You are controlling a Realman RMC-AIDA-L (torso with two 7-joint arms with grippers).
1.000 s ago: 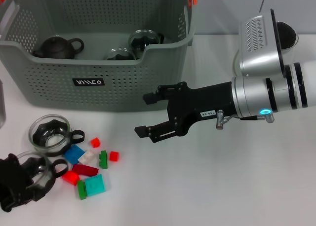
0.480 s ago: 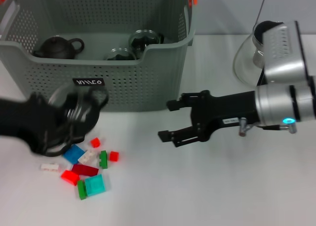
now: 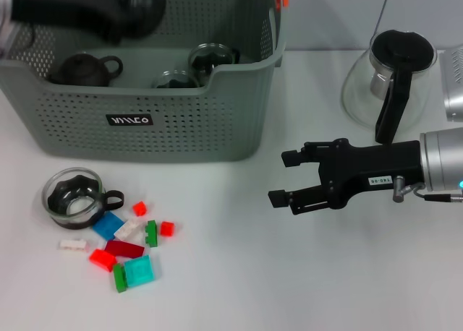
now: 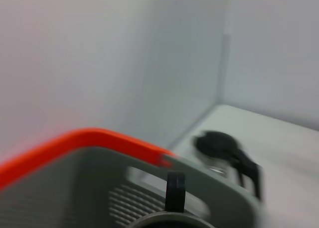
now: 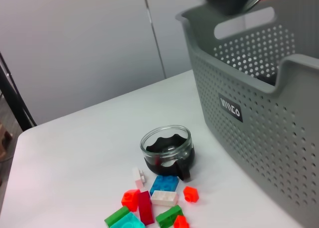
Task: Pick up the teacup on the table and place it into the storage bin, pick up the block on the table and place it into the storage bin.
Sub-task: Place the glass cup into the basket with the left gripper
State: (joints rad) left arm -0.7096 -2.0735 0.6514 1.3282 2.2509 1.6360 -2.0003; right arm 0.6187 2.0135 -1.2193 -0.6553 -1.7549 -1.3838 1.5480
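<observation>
Your left claw (image 3: 137, 9) hovers blurred over the storage bin's (image 3: 239, 121) back left; it holds a glass teacup. The bin's front label (image 3: 129, 119) reads roughly "VIVCO". Inside sit a dark teapot (image 3: 85, 69) and two glass cups (image 3: 210, 58). One glass teacup (image 3: 72, 195) stands on the table (image 3: 239, 273) left of the bin's front, just beside scattered coloured blocks (image 3: 124, 241). Your right claw (image 3: 286, 178) hangs spread wide and empty over the table, near a glass carafe (image 3: 387, 82).
</observation>
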